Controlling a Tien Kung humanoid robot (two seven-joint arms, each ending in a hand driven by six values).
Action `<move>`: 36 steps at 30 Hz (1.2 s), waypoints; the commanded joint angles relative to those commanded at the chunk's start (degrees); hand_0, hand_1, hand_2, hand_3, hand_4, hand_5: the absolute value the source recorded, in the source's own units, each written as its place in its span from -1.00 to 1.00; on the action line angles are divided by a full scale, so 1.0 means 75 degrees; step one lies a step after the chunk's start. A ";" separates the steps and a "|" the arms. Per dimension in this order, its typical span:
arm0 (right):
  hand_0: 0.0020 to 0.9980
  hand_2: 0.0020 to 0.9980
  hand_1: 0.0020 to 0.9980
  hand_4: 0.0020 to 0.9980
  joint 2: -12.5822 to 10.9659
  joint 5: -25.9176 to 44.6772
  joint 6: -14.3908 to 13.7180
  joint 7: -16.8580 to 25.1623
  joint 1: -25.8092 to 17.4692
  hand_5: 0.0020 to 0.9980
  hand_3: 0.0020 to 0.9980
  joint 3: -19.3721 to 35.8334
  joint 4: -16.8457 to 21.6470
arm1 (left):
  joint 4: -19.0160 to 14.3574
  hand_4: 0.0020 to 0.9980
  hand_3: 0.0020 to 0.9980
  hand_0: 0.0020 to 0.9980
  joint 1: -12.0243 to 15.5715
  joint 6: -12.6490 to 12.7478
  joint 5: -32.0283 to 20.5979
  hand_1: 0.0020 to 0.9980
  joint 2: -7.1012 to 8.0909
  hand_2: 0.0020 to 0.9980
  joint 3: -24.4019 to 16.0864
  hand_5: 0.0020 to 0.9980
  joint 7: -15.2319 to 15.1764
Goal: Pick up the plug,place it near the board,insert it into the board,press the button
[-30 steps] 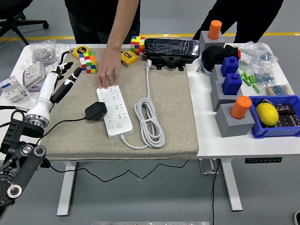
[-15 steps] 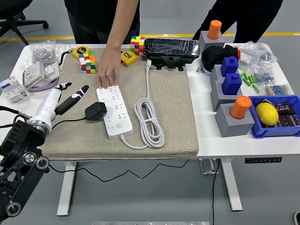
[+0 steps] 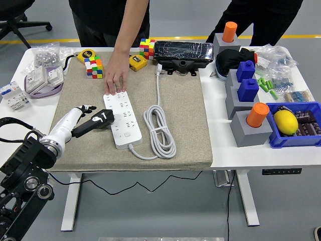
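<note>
The black plug (image 3: 104, 122) lies on the beige mat (image 3: 180, 115) against the left side of the white power strip (image 3: 122, 120); its thin black cable runs off to the left. My left hand (image 3: 95, 113) reaches in from the lower left on a white forearm and sits right over the plug, open, with one dark finger across its top and the others spread just behind. The plug still rests on the mat, partly hidden. A person's hand (image 3: 115, 79) presses flat on the strip's far end. My right arm is out of view.
The strip's white cord (image 3: 159, 128) is coiled to its right. Rubik's cubes (image 3: 93, 67), tape measures and a black device (image 3: 182, 53) line the mat's far edge. Grey blocks with orange (image 3: 258, 115) and blue pieces and a blue bin (image 3: 296, 125) stand at right.
My left hand has swung from the mat's left edge toward me and rightward, down onto the plug. The plug, the strip and the person's hand have stayed in place.
</note>
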 joint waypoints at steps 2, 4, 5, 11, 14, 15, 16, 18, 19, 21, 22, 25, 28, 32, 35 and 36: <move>0.66 0.57 0.60 1.00 -0.0002 -0.0016 -0.0004 -0.0004 0.0004 1.00 0.61 0.0025 0.0000 | 0.0107 1.00 0.73 0.80 0.0028 0.0033 -0.0086 0.80 -0.0013 0.77 0.0050 1.00 -0.0037; 0.66 0.57 0.60 1.00 -0.0004 -0.0011 -0.0002 -0.0005 -0.0002 1.00 0.61 0.0026 0.0000 | 0.0289 1.00 0.73 0.82 0.0060 0.0136 -0.0182 0.81 -0.0036 0.78 0.0078 1.00 -0.0246; 0.66 0.57 0.60 1.00 -0.0004 -0.0013 -0.0001 -0.0006 -0.0004 1.00 0.61 0.0027 0.0000 | 0.0318 1.00 0.73 0.82 0.0064 0.0149 -0.0195 0.81 -0.0039 0.78 0.0079 1.00 -0.0276; 0.66 0.56 0.60 1.00 -0.0005 -0.0040 0.0003 -0.0016 -0.0009 1.00 0.61 0.0061 0.0000 | 0.0532 1.00 0.77 0.83 0.0108 0.0245 -0.0209 0.84 -0.0056 0.80 0.0050 1.00 -0.0400; 0.66 0.56 0.60 1.00 -0.0005 -0.0034 0.0006 -0.0012 -0.0003 1.00 0.61 0.0058 0.0000 | 0.0554 1.00 0.77 0.83 0.0086 0.0271 -0.0220 0.84 -0.0046 0.80 0.0051 1.00 -0.0447; 0.66 0.57 0.60 1.00 -0.0005 -0.0030 0.0007 -0.0011 -0.0001 1.00 0.61 0.0053 0.0000 | 0.0559 1.00 0.77 0.84 0.0077 0.0276 -0.0220 0.84 -0.0046 0.81 0.0052 1.00 -0.0459; 0.66 0.57 0.60 1.00 -0.0003 -0.0036 0.0008 -0.0013 0.0003 1.00 0.61 0.0061 0.0000 | 0.0573 1.00 0.77 0.84 0.0064 0.0304 -0.0212 0.84 -0.0038 0.81 0.0060 1.00 -0.0487; 0.66 0.57 0.60 1.00 -0.0005 -0.0029 0.0011 -0.0009 0.0010 1.00 0.61 0.0053 0.0000 | 0.0617 1.00 0.77 0.84 0.0038 0.0342 -0.0200 0.84 -0.0024 0.81 0.0083 1.00 -0.0536; 0.66 0.57 0.60 1.00 -0.0006 -0.0033 0.0010 -0.0008 0.0012 1.00 0.61 0.0059 0.0000 | 0.0653 1.00 0.77 0.84 0.0025 0.0363 -0.0208 0.84 -0.0022 0.81 0.0100 1.00 -0.0572; 0.66 0.56 0.60 1.00 -0.0005 -0.0038 0.0010 -0.0009 0.0014 1.00 0.61 0.0069 0.0000 | 0.0730 1.00 0.77 0.84 0.0005 0.0419 -0.0226 0.85 -0.0027 0.81 0.0139 1.00 -0.0666; 0.66 0.56 0.60 1.00 -0.0005 -0.0038 0.0011 -0.0008 0.0014 1.00 0.61 0.0068 0.0000 | 0.0776 1.00 0.77 0.84 -0.0004 0.0445 -0.0229 0.85 -0.0037 0.81 0.0148 1.00 -0.0715; 0.66 0.56 0.60 1.00 -0.0003 -0.0043 0.0012 -0.0009 0.0003 1.00 0.61 0.0069 0.0000 | 0.0881 1.00 0.77 0.84 -0.0028 0.0475 -0.0223 0.85 -0.0065 0.81 0.0147 1.00 -0.0796; 0.66 0.56 0.60 1.00 -0.0008 -0.0049 0.0011 -0.0013 -0.0010 1.00 0.60 0.0084 0.0000 | 0.0918 1.00 0.76 0.84 -0.0042 0.0499 -0.0242 0.85 -0.0037 0.81 0.0209 1.00 -0.0895; 0.66 0.56 0.60 1.00 -0.0009 -0.0054 0.0015 -0.0015 -0.0022 1.00 0.60 0.0099 0.0000 | 0.0998 1.00 0.76 0.84 -0.0049 0.0522 -0.0257 0.85 -0.0025 0.81 0.0251 1.00 -0.0945; 0.66 0.56 0.60 1.00 -0.0002 -0.0067 0.0014 -0.0019 -0.0030 1.00 0.60 0.0121 0.0000 | 0.1013 1.00 0.76 0.84 -0.0045 0.0515 -0.0266 0.85 -0.0026 0.80 0.0276 1.00 -0.0954; 0.66 0.56 0.60 1.00 -0.0002 -0.0073 0.0014 -0.0016 -0.0032 1.00 0.60 0.0128 0.0000 | 0.1023 1.00 0.76 0.84 -0.0045 0.0529 -0.0271 0.85 -0.0027 0.80 0.0292 1.00 -0.0966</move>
